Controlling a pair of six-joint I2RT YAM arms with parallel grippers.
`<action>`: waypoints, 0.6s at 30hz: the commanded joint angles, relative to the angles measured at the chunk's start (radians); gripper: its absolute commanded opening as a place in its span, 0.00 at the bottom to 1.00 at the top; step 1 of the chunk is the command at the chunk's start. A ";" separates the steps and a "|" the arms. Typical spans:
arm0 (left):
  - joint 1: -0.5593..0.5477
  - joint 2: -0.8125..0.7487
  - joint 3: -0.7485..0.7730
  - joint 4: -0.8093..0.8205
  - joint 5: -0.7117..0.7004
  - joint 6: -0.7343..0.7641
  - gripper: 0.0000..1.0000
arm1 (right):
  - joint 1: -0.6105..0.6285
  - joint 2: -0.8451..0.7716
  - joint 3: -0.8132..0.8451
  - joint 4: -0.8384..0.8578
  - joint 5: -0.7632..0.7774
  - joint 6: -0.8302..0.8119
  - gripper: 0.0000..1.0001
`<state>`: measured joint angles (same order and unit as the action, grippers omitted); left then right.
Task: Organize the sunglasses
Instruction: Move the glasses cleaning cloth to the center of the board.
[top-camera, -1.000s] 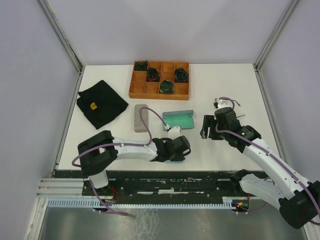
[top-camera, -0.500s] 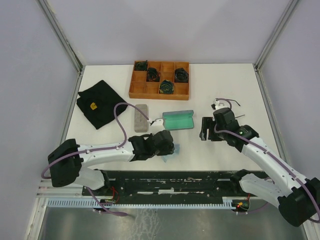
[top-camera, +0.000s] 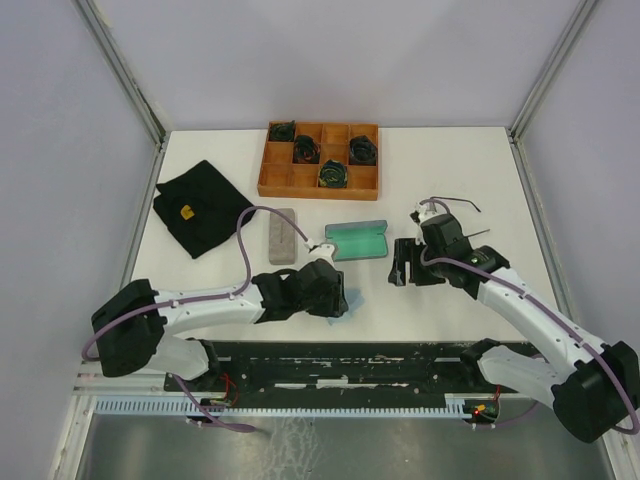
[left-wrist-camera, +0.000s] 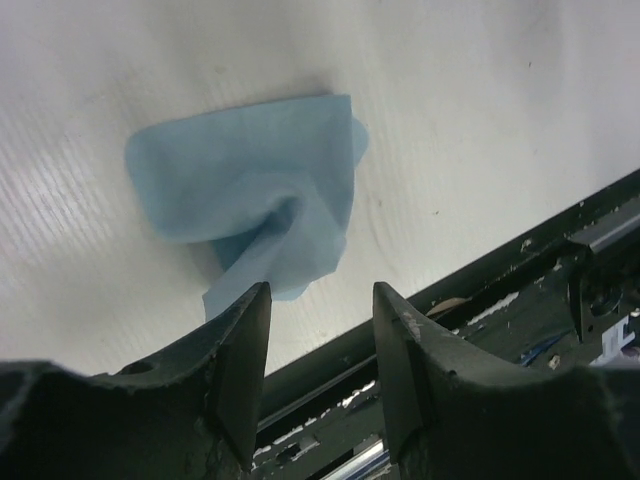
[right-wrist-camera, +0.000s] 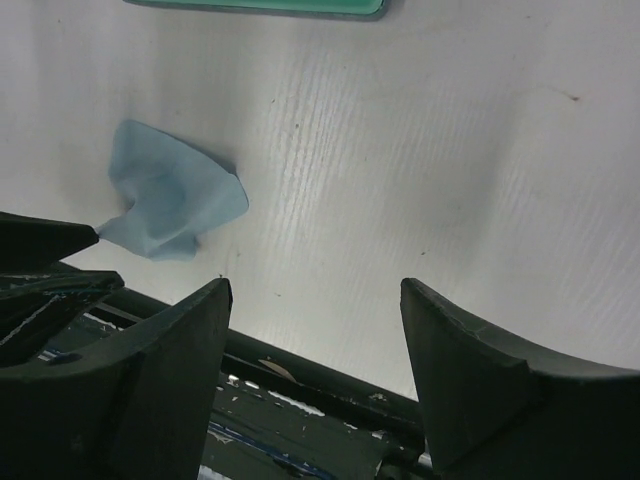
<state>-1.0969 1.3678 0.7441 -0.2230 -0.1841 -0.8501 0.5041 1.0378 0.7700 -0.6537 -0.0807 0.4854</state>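
Note:
Of the sunglasses I only see thin dark wire arms poking out on the table beside my right wrist; the rest is hidden by the arm. A crumpled light blue cloth lies loose on the table near the front edge, just ahead of my left gripper, which is open and holds nothing. That blue cloth also shows in the right wrist view. My right gripper hangs wide open over bare table, right of the open green-lined case. A shut grey case lies left of it.
A wooden compartment tray with several dark green coiled bundles stands at the back. A black cloth lies at the back left. The dark metal rail runs along the table's near edge, close below both grippers.
My left gripper has opened, released the blue cloth and drawn back to the left. The right arm has shifted slightly left, still open.

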 joint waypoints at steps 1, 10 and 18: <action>-0.001 -0.026 -0.047 0.015 0.082 0.086 0.51 | 0.008 0.016 -0.008 0.040 -0.061 0.009 0.77; -0.016 -0.115 -0.186 0.000 0.022 -0.008 0.58 | 0.041 0.022 -0.039 0.072 -0.058 0.057 0.77; -0.018 -0.144 -0.242 0.052 0.014 -0.039 0.56 | 0.224 0.049 -0.061 0.188 0.004 0.189 0.73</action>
<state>-1.1084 1.2366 0.5190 -0.2237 -0.1513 -0.8516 0.6613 1.0832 0.7269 -0.5808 -0.1120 0.5842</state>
